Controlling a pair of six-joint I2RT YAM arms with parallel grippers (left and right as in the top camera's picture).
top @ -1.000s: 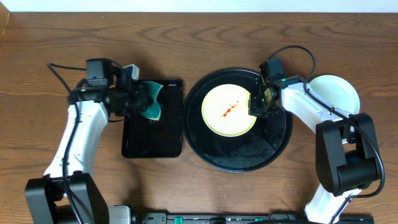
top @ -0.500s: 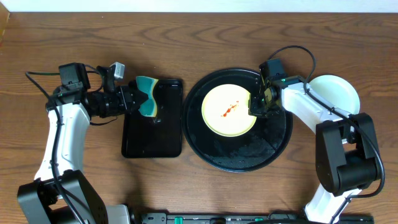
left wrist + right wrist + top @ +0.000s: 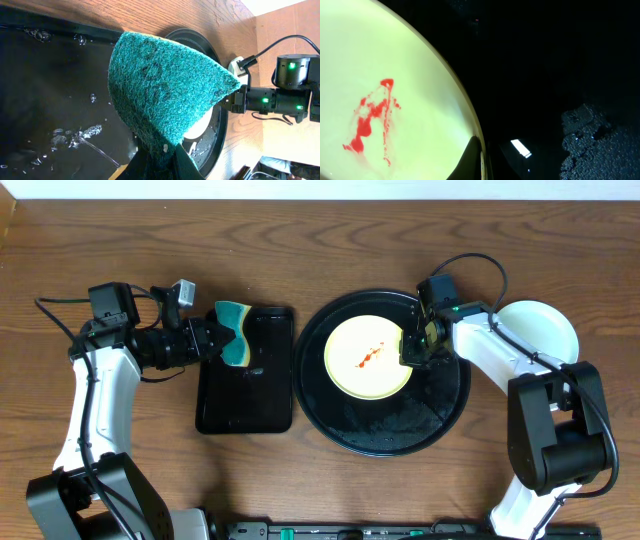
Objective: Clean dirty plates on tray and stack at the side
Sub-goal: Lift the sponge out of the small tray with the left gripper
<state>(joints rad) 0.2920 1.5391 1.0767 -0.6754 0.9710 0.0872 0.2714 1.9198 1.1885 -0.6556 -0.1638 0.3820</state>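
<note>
Left side: the left fingers [image 3: 207, 337] are clamped on a teal sponge [image 3: 234, 346] with a yellow edge, held over the upper left corner of the rectangular tray [image 3: 245, 395]. In the left wrist view the sponge fills the middle of the frame and the fingertips show at the bottom, pinching it; water droplets [image 3: 75, 137] lie on the tray floor.

Centre: the round tray [image 3: 390, 435] sits on the table [image 3: 300, 250], just right of the rectangular one. The pale yellow plate [image 3: 365, 360] lies in its upper half, with a red smear [image 3: 368, 357] at centre.

Right side: the right fingers [image 3: 410, 345] are pinched together on the plate's right rim (only their tips show in the right wrist view). A second plate [image 3: 545, 330], pale, colour hard to judge, rests on the table beyond, partly covered by the right arm.
</note>
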